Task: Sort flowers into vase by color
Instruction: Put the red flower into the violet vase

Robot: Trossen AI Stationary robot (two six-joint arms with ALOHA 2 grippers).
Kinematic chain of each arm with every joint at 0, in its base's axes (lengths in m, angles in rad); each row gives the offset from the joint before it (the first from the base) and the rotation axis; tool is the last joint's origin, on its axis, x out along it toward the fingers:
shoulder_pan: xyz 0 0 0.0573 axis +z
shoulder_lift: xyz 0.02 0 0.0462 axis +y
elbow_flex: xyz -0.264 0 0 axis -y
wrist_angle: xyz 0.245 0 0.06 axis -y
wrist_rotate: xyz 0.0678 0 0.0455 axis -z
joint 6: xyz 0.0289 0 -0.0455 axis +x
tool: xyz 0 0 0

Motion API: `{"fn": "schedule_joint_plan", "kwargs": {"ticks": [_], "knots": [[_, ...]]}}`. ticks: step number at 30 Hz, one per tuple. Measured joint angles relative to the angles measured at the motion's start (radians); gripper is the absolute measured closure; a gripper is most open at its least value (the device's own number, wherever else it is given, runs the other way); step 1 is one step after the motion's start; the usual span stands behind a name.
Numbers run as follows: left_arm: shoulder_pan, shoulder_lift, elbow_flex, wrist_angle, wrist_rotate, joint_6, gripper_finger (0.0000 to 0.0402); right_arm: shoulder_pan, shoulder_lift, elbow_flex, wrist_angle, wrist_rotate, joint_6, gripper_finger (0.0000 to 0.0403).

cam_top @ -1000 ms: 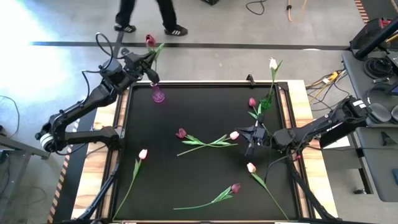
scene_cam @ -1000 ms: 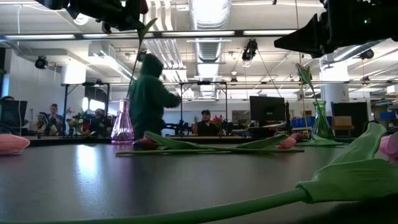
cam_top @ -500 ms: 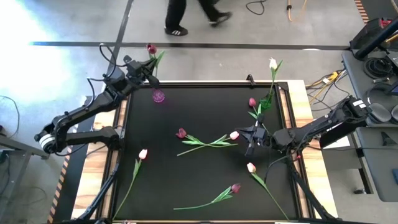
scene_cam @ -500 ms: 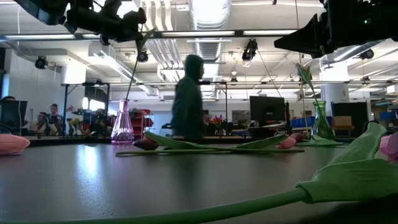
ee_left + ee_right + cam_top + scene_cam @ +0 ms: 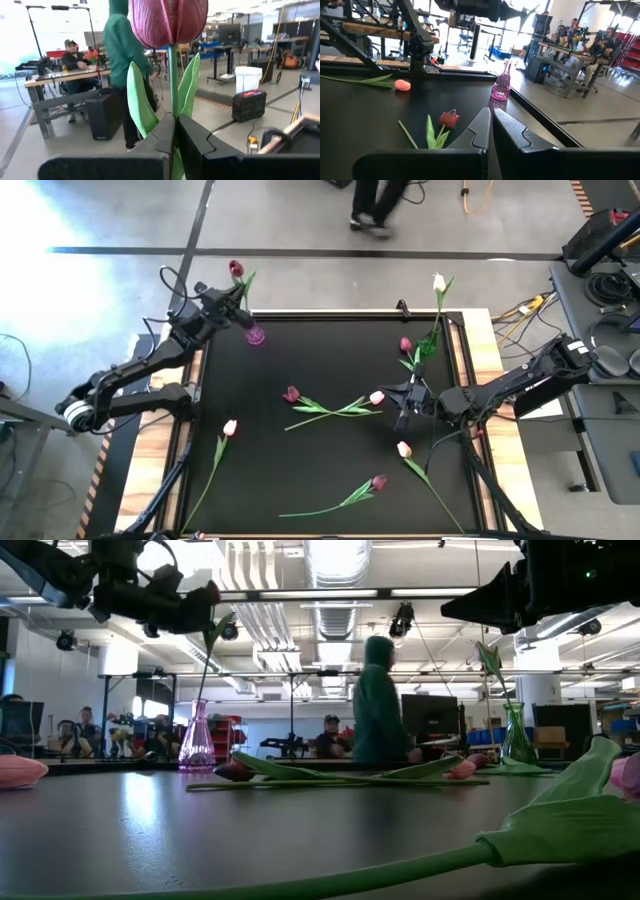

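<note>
Moving down toward the pink vase, the left gripper (image 5: 237,311) is clamping a light, floppy magenta tulip (image 5: 236,269) low on its stem, the right gripper (image 5: 404,402) idling clenched

My two arms are dark, jointed and slim, with black cables looping off them. The left arm (image 5: 140,367) ends in a pale round base; blocky black fingers (image 5: 195,145) tip each.

The left gripper (image 5: 236,313) is drifting further left with its dark magenta tulip (image 5: 236,269), stem now hanging over the pink glass vase (image 5: 255,335). Behind the table, a person in a green hoodie (image 5: 378,700) is walking right.
</note>
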Motion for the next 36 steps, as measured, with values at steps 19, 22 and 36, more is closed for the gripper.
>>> {"fn": "schedule_joint_plan", "kwargs": {"ticks": [19,22,36], "knots": [[-0.001,-0.129,-0.098,-0.135,-0.002,0.006,0.0278,0.000,0.000,0.000,0.001,0.000,-0.003,0.0390],[-0.002,-0.187,-0.098,-0.201,-0.001,-0.001,0.0258,0.000,0.000,0.000,0.001,0.000,-0.002,0.0390],[-0.050,-0.409,-0.240,-0.282,0.054,-0.041,0.0242,0.000,0.000,0.000,0.001,0.001,-0.002,0.0390]]}}
